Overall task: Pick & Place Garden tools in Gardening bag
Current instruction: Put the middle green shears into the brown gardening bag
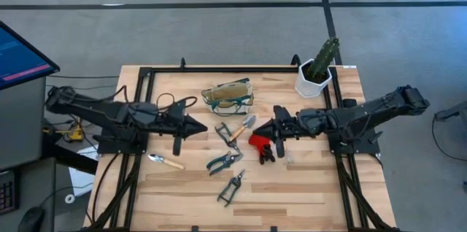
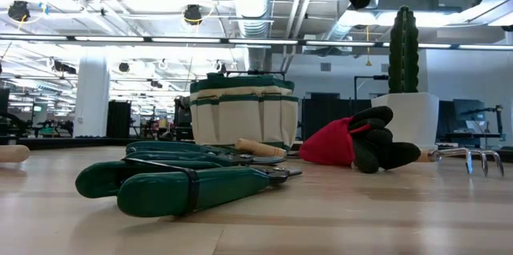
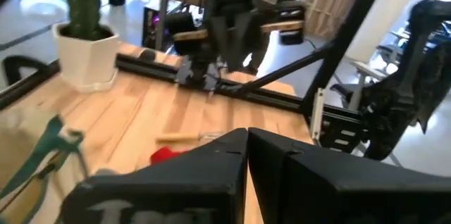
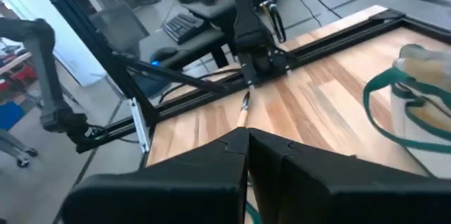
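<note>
The cream gardening bag (image 1: 228,95) with green trim stands upright at the table's far middle; it also shows in the low view (image 2: 243,111). In front of it lie the garden tools: a wooden-handled trowel (image 1: 241,128), a red-and-black gardening glove (image 1: 261,145), green-handled pruning shears (image 1: 224,161), a second pair of shears (image 1: 231,187) and a thin wooden-handled tool (image 1: 166,162). My left gripper (image 1: 204,126) hovers shut left of the trowel. My right gripper (image 1: 257,128) hovers shut just right of it, above the red-and-black glove. Both point level toward the middle with nothing between the fingers.
A white pot with a green cactus (image 1: 316,76) stands at the table's far right corner. A black frame rail (image 1: 241,68) runs along the far edge. A small metal rake (image 2: 473,157) lies at the right. Bare wood lies along the near edge.
</note>
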Controlling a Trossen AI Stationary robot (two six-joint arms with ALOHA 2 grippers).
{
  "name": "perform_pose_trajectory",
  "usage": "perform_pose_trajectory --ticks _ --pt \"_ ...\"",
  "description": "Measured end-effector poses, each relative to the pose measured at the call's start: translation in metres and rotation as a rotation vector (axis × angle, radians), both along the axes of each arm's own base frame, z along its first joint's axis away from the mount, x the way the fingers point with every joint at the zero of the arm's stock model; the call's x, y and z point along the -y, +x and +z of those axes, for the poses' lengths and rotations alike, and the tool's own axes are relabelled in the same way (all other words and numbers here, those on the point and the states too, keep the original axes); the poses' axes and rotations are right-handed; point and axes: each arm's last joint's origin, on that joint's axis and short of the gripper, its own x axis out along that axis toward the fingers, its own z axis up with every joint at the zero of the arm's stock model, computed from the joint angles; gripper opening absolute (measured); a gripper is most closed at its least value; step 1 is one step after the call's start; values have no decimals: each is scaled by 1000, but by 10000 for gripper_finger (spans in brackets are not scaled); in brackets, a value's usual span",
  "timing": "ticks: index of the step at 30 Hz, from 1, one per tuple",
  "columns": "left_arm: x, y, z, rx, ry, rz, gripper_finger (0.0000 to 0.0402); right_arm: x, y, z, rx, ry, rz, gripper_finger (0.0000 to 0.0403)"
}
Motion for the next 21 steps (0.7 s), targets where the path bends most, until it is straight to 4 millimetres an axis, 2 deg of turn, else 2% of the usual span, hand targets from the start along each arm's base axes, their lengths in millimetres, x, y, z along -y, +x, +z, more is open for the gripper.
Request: perform_pose_trajectory --ticks 3,6,12,21 --pt "5 6 4 -33 -28 -5 2 0 1 2 27 6 -2 0" --pt "8 11 -3 -126 -100 17 2 0 1 3 30 8 -1 0" --pt "21 21 -31 -316 -184 46 2 4 2 5 54 13 -15 0" --pt "33 50 -79 -522 -169 117 2 3 2 7 75 18 -18 0"
